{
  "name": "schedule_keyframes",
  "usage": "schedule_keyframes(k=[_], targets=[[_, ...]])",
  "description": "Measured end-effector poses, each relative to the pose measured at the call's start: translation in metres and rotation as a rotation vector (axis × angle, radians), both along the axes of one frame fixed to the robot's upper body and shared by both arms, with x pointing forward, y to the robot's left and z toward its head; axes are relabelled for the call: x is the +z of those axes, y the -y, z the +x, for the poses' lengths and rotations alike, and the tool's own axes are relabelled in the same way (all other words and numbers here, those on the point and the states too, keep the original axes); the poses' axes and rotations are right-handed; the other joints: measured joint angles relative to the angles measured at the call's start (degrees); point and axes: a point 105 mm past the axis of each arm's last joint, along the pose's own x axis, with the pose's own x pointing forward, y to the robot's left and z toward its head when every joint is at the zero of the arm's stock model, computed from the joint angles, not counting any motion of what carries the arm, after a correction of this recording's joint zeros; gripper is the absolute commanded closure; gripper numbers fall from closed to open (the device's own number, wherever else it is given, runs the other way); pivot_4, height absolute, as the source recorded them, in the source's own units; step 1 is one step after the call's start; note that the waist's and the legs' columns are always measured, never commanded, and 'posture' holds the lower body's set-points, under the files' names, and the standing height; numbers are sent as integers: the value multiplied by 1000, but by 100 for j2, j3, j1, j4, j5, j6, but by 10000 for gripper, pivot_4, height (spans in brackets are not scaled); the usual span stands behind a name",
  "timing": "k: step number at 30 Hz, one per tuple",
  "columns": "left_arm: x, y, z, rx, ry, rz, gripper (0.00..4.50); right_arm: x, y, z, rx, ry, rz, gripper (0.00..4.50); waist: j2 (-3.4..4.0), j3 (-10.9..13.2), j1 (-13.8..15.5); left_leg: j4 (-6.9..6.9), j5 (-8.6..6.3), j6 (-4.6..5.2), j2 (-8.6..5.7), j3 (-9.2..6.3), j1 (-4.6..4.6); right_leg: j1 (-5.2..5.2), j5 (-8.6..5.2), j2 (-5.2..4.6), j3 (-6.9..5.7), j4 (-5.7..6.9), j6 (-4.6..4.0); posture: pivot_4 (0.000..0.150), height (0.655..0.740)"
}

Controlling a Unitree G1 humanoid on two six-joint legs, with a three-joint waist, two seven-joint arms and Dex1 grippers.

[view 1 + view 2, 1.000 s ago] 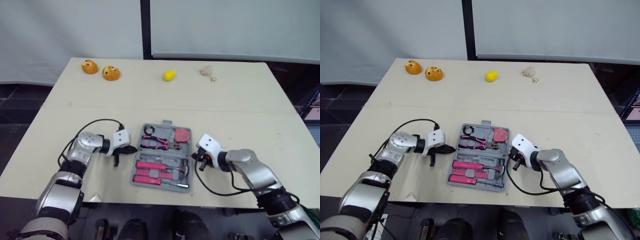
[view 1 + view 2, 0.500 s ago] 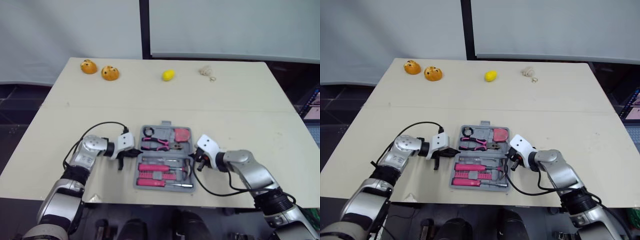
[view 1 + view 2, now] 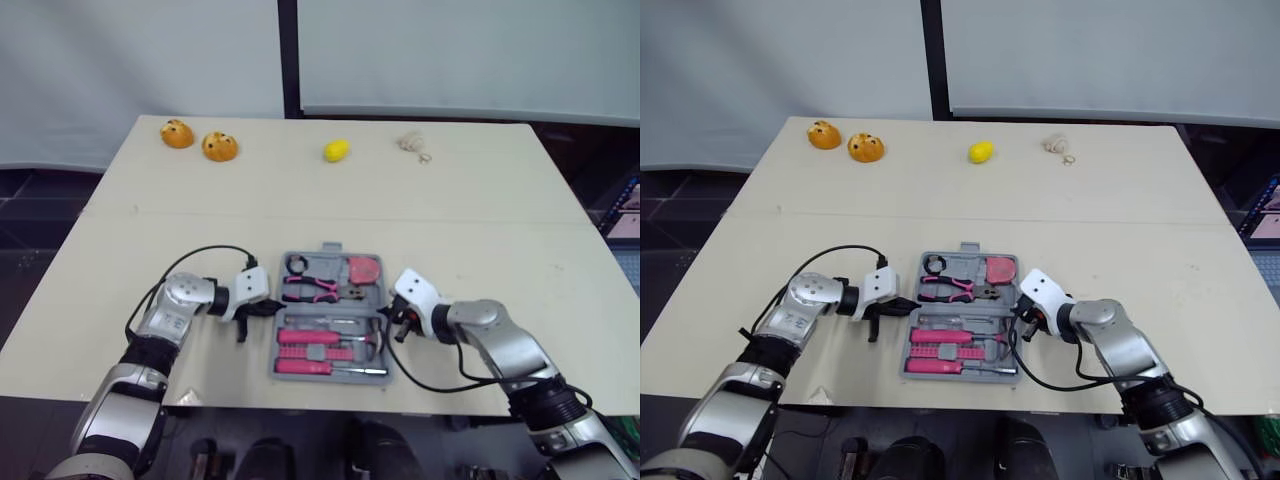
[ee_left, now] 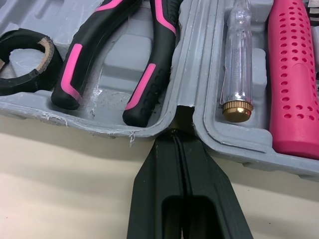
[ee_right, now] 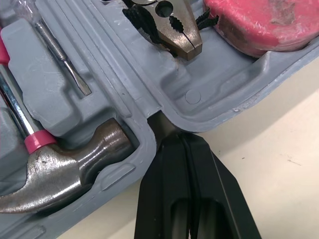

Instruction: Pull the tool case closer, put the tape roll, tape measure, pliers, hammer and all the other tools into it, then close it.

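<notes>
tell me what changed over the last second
The left gripper moved in toward the tool case; its shut fingers now sit at the notch in the case's left edge. The case's near end swung slightly to the robot's right, so it lies squarer. The right gripper, shut at the right-edge notch, the tools inside and the lemon stayed put.

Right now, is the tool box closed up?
No, the tool case lies open flat, with the pliers and the hammer showing in its grey trays.
</notes>
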Motion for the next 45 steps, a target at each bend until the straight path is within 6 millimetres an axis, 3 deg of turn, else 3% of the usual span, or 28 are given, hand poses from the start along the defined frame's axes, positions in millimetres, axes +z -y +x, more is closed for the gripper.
schedule_keyframes(k=[4, 6, 7, 9, 11, 16, 20, 25, 45], targets=[[5, -12, -2, -4, 16, 26, 45000, 9, 0, -5, 35, 26, -24, 44403, 2, 2, -45, -1, -1, -1, 5, -2, -3, -3, -1, 1, -1, -1, -2, 1500, 7292], [10, -27, -13, -29, 0, 26, 45000, 17, 7, -10, 52, 44, -51, 44403, 7, 5, -129, -9, -3, -6, 10, -1, -2, -5, -1, 1, -5, 1, -4, 1500, 7292], [17, -31, -19, -49, -10, -9, 45000, 17, 13, -12, 43, 37, -63, 42133, 10, 7, -147, -9, -4, -7, 12, 0, -2, -5, -1, 1, -9, -1, -4, 1500, 7292], [32, -22, -39, -143, -35, -126, 45000, 22, 20, -14, 19, 18, -45, 35463, 21, 14, -155, -8, -4, -8, 11, -1, -2, -5, -1, -5, -9, -1, -5, 1500, 7292], [41, -8, -59, -241, -74, -207, 45000, 29, 19, -16, 11, 3, 2, 25872, 27, 18, -144, -2, -4, -8, 10, -1, -1, -4, -1, -7, -7, -10, -5, 1500, 7292], [32, 15, -89, -327, -164, -266, 45000, 46, 17, -12, -89, -111, 252, 518, 34, 22, -132, -2, -4, -7, 9, 0, 8, 0, -1, -8, -2, -9, -9, 1500, 7292], [18, 28, -87, -296, -155, -278, 45000, 53, 16, -1, -186, -199, 416, 518, 42, 26, -130, -3, -5, -6, 8, 1, 6, -1, -1, -8, -1, -9, -9, 1500, 7292], [-3, 26, -80, -218, -175, -275, 45000, 59, 20, 17, -305, -283, 558, 518, 48, 29, -139, -5, -4, -6, 10, 1, 1, -7, -1, -7, -5, -7, -10, 1500, 7292], [-11, 19, -73, -196, -132, -245, 45000, 40, -6, 54, -395, -452, 607, 518, 85, 28, -265, -6, -4, -6, 9, 2, 3, -5, -1, -13, -3, 1, -9, 1500, 7292]])
